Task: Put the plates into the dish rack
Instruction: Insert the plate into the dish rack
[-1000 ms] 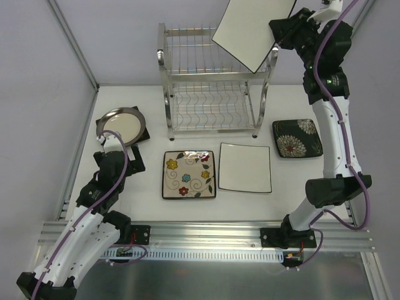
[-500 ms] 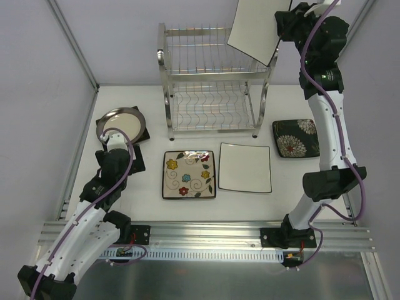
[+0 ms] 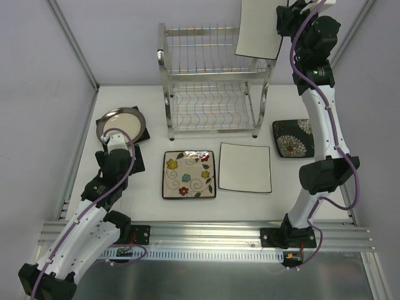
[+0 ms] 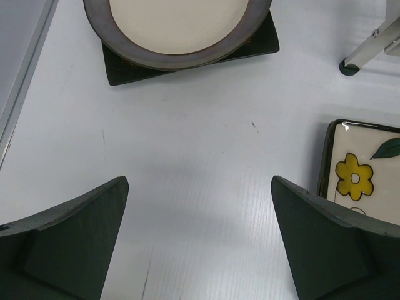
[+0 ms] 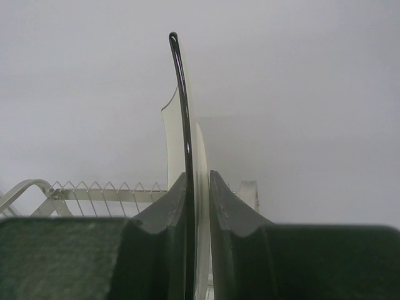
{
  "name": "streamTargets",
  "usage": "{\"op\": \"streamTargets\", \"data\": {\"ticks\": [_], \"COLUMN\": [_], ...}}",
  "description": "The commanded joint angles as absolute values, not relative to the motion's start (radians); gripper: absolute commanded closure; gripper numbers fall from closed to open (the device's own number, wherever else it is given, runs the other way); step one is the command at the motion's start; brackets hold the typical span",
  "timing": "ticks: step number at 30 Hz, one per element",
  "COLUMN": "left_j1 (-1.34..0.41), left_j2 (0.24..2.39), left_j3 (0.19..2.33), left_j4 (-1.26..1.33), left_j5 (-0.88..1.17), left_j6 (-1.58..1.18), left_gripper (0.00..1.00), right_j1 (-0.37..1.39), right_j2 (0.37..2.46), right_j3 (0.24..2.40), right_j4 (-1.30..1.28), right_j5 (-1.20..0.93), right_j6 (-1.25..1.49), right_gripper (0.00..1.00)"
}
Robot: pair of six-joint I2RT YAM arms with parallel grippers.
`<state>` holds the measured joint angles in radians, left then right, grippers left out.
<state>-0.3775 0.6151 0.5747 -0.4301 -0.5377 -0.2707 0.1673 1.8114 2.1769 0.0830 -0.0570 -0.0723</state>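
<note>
While the right fingers (image 5: pixel 197 187) pinch the edge of a square, dark-rimmed white plate (image 3: pixel 257 28), that plate hangs high in the air. It shows nearly edge-on and upright in the right wrist view. From above it sits over the top right corner of the dish rack (image 3: pixel 212 69), and I cannot tell whether it touches the wires. The fingers are narrow, closed on the plate's rim from both sides.

The left fingers (image 4: pixel 200 237) stand wide apart and hold nothing. They are low over the bare counter (image 3: pixel 150 103), with the round cream plate (image 3: pixel 120 125) just ahead of them. That round plate rests on top of a dark square plate (image 4: pixel 119 65), whose corners stick out beneath it, at the left of the counter.

The 2-tier chrome rack stands at the back middle of the counter. In front of it lie 2 square plates side by side with a small gap between them: the cream flowered plate (image 3: pixel 189 174) on the left and a second white plate (image 3: pixel 245 167) on the right. The dark plate with white flowers (image 3: pixel 296 137) lies flat to the right of the rack, beside the right arm.
</note>
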Motion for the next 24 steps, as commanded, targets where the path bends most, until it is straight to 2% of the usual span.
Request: {"op": "streamTargets", "data": {"ticks": [1, 11, 24], "left_j1": [-0.368, -0.368, -0.37], "left_j2": [0.612, 0.591, 0.594], "left_j3": [0.569, 0.552, 0.545], "left_j4": [-0.4, -0.393, -0.387], "left_j5": [-0.577, -0.592, -0.603], "left_j6": [-0.25, -0.249, -0.244], "left_gripper": [0.01, 0.01, 0.01], "right_j1": [0.169, 0.167, 0.17], "right_j2": [1.773, 1.812, 1.851], "right_j3": [2.28, 2.289, 2.293], "right_j4": [0.425, 0.58, 0.67], "right_j5": [-0.006, 0.071, 0.058], "right_j6": [-0.086, -0.136, -0.244], "right_gripper": [1.0, 1.0, 1.0]}}
